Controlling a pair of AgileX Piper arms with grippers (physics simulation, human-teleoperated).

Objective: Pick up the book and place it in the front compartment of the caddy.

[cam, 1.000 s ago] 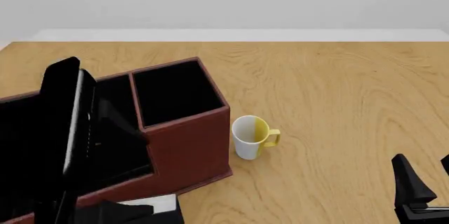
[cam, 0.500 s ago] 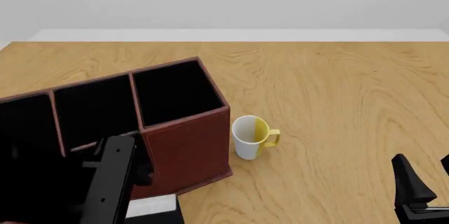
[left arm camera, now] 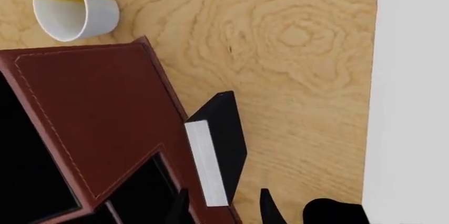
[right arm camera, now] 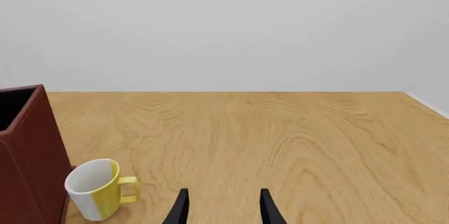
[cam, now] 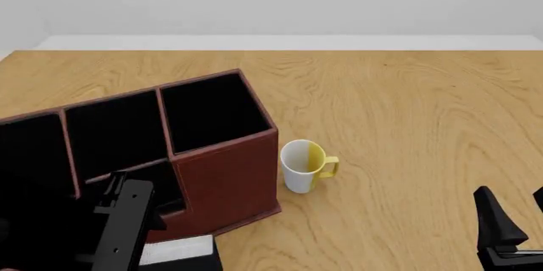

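The book [left arm camera: 223, 129], black with a white page edge, rests on the table against the caddy's [left arm camera: 91, 108] outer wall. It also shows in the front view [cam: 177, 250] at the near edge. My left gripper [left arm camera: 223, 211] is open and empty, with its fingertips [left arm camera: 269, 209] straddling the book's near end, above it. My left arm [cam: 123, 233] covers the caddy's [cam: 229, 175] low front slots. A narrow slot [cam: 114, 132] with tall walls and a low partition lies behind them. My right gripper [right arm camera: 223, 209] is open and empty, low at the near right [cam: 509, 233].
A white and yellow mug [cam: 301, 165] stands on the table just right of the caddy; it also shows in the right wrist view [right arm camera: 98, 190] and the left wrist view [left arm camera: 70, 4]. The larger square slot [cam: 212, 109] is at the caddy's right end.
My left arm has come down from high over the caddy to low at its near side, over the book. The right arm, book and mug have not moved.
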